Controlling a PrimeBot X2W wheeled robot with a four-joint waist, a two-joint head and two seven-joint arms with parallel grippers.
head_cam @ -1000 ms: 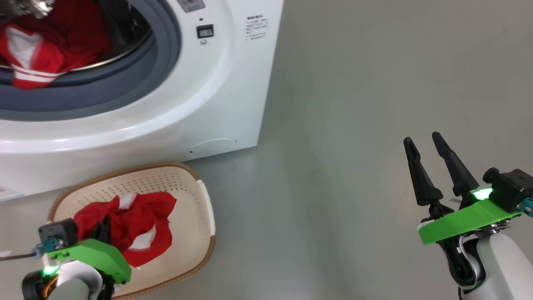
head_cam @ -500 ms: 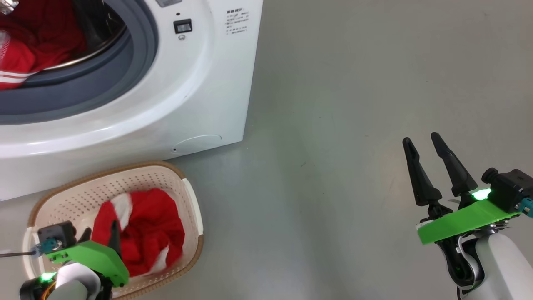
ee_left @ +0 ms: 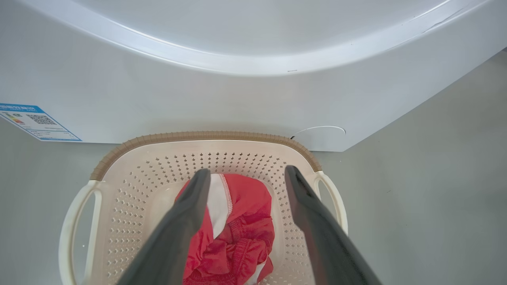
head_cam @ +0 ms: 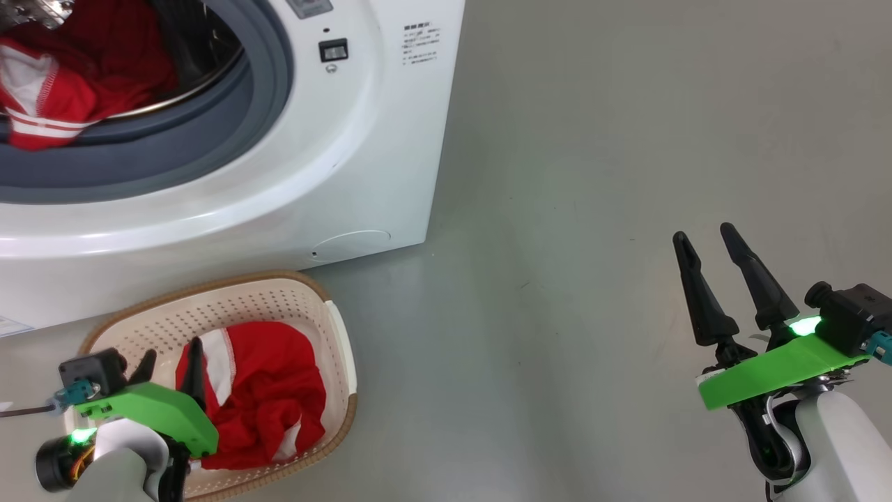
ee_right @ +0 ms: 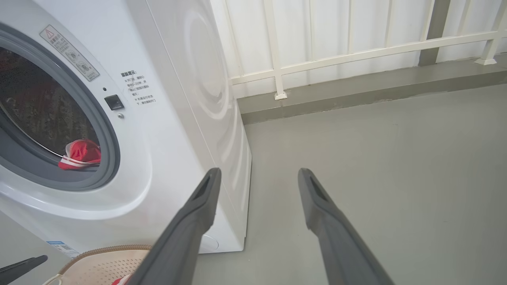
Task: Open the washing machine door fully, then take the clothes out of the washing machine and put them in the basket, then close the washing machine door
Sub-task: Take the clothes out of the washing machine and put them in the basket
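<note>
The white washing machine [head_cam: 334,174] stands at the upper left with its drum mouth uncovered; its door is out of view. Red clothes [head_cam: 63,90] with white stripes lie on the grey gasket lip, also seen as red clothes [ee_right: 81,152] in the right wrist view. On the floor in front sits the cream basket [head_cam: 209,296] with a crumpled red garment [head_cam: 265,397] in it. My left gripper [head_cam: 172,352] hangs open just above that garment [ee_left: 245,233], holding nothing. My right gripper [head_cam: 704,233] is open and empty over bare floor, far right.
Grey floor spreads to the right of the machine. A white railing and low kerb [ee_right: 356,79] run behind it. A blue label [ee_left: 35,120] marks the machine's lower front, close behind the basket's brown rim [ee_left: 198,135].
My left gripper has opened and let go of the red garment, which now lies settled in the basket. The head camera swung slightly. The right arm has not moved.
</note>
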